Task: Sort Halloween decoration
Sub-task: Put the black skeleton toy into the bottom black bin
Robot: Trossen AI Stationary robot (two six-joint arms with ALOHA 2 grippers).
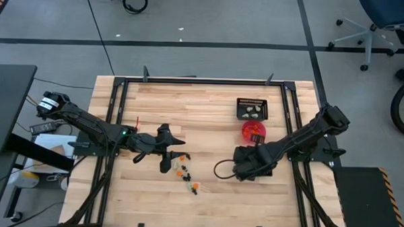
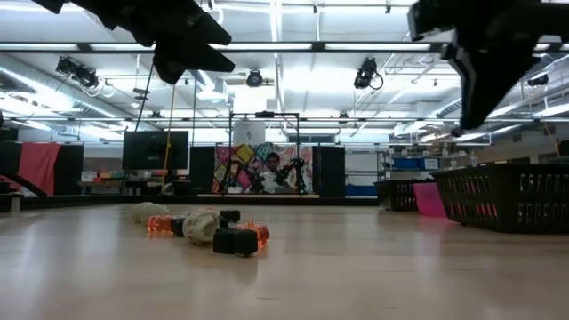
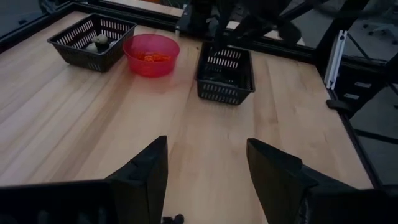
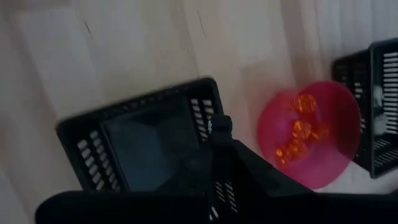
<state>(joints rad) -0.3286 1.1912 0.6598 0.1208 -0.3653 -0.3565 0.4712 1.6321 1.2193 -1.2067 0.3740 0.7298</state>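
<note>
Halloween trinkets [image 1: 186, 175] are sitting loose on the wooden table [image 1: 188, 113], strung out in a little trail whose long axis is running diagonally, from just under the left gripper [image 1: 165, 153] down toward the near edge and a bit to the right. From table height they're showing as a low clump of orange, black and cream bits [image 2: 209, 228]; can't tell which way any single piece is pointing, they're too small.

Left gripper is hanging right above the upper end of that trail with its fingers [image 3: 149, 171] partly open, nothing between them.

Right gripper [image 1: 244, 165] is hovering over a black mesh tray [image 3: 225, 73], which is sitting to the right of the trail, well apart from it. Its fingers are pressed nearly together; the wrist camera is looking straight down into that tray [image 4: 146, 149], and I can't make out whether anything is pinched in there.

Further back on the right, a pink-red bowl [image 1: 253, 130] is holding some of the orange pieces [image 4: 298, 134], and just behind it a second black tray [image 1: 252, 108] is holding a few pale ones [image 3: 98, 42]. Bowl and that tray are sitting just beside each other.

A person [image 2: 271, 171] is sitting way off in the room behind the table.
</note>
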